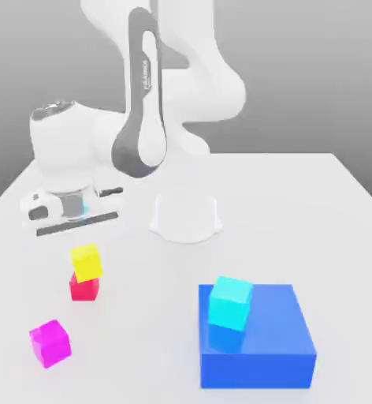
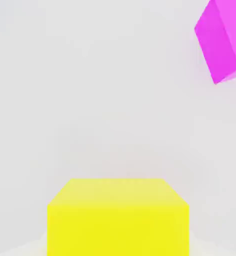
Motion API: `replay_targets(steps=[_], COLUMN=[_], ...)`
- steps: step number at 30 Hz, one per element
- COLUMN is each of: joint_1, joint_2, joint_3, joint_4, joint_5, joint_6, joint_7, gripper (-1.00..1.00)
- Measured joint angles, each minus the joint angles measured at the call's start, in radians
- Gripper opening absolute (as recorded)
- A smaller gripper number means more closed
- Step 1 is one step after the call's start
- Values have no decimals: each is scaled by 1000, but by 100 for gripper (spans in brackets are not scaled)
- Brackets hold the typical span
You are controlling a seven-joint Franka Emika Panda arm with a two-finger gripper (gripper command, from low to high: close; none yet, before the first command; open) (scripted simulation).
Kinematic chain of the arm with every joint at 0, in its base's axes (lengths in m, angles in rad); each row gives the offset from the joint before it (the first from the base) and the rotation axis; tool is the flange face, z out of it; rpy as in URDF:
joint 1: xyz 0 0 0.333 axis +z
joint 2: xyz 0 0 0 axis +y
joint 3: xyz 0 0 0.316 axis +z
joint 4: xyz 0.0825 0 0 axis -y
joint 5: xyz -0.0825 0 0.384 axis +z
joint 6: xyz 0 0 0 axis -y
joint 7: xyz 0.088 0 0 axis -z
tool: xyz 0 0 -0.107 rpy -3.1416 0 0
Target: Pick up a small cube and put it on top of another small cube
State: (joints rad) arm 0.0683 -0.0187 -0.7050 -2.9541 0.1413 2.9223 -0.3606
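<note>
Sitting on crimson cube (image 1: pixel 83 288) – yellow cube (image 1: pixel 87 262); magenta cube (image 1: pixel 50 343) near; gripper (image 1: pixel 63 207) around yellow cube.

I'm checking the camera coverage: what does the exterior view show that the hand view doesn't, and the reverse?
Exterior view alone: the small crimson cube under the small yellow cube, the cyan cube on the large blue block, and the white robot arm. Hand view alone: nothing extra. Both: the yellow cube, the magenta cube and the white table.
</note>
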Motion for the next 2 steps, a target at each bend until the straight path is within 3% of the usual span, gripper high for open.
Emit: replay_targets(steps=[2], joint_1=[-1], joint_2=[36], joint_3=[13], joint_4=[-3], joint_5=[43], joint_6=[38], joint_7=[-29], gripper=[-100])
